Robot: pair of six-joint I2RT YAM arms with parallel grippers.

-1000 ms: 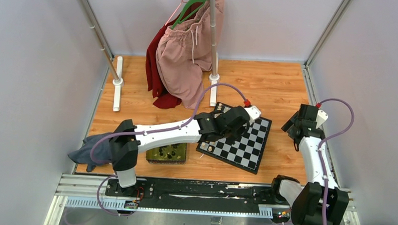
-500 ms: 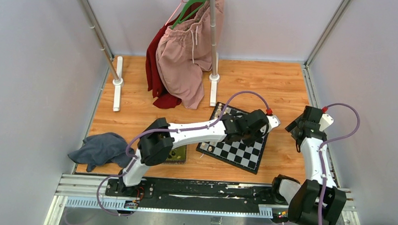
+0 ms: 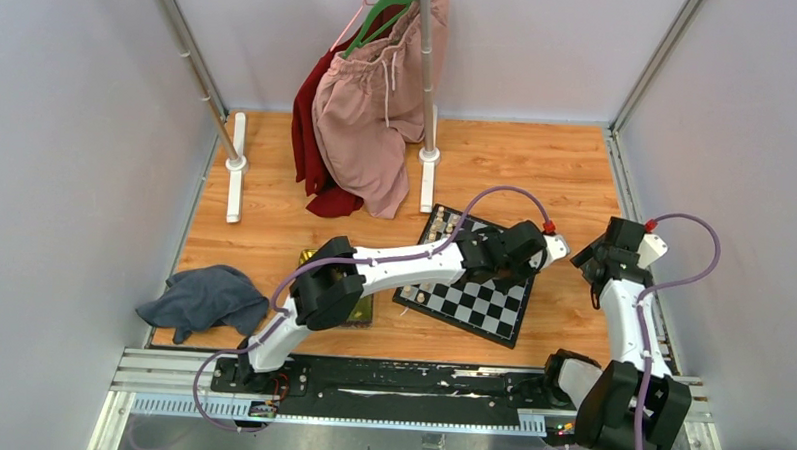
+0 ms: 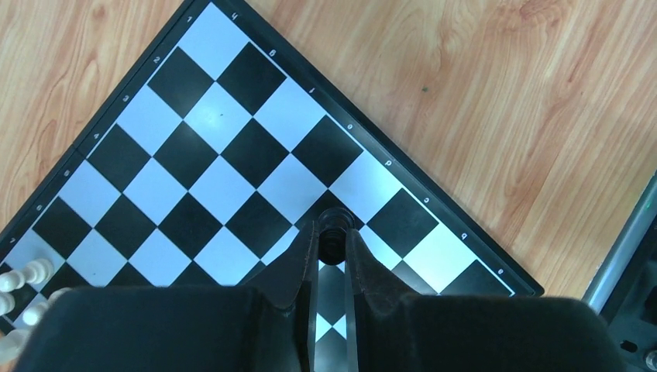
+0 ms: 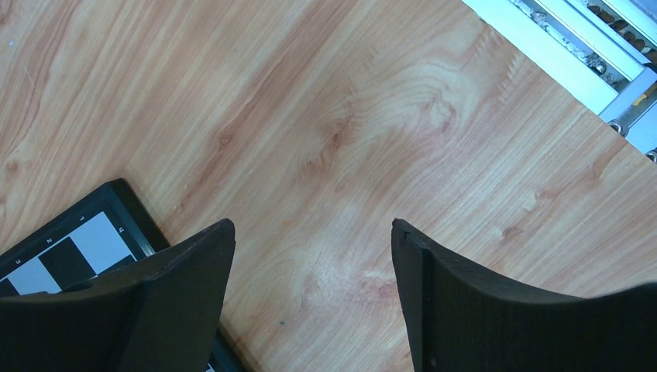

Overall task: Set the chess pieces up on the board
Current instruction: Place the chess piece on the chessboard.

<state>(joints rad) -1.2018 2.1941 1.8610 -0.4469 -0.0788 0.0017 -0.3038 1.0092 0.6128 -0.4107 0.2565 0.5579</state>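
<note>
— Black fingers (image 4: 298,260) on the left gripper (image 4: 331,239): how wide are they set?
— Narrow. They are drawn in on one of the chess pieces (image 4: 335,223), a small black figure pinched between the two tips, with its rounded head showing just above them.
— Where is that over the board (image 4: 232,155)?
— Over a dark square one row in from the board's edge, about midway along the right side. Whether its foot touches the square I cannot tell, because the fingers hide it.
— And the right gripper (image 5: 310,240)?
— Spread wide, with only wood showing between its fingertips. It hangs over the tabletop just beside the right corner of the board, apart from it.
— How does the board lie?
— Flat on the tabletop, right of the middle, turned cornerwise to the near edge. A few cream pieces (image 4: 22,280) stand along its left side.
— Any containers?
— One, a yellow-green tray (image 3: 365,309) by the tabletop's near edge, just left of the board. The elbow of the left arm (image 3: 393,265) covers most of it, so I cannot tell what it holds.
</note>
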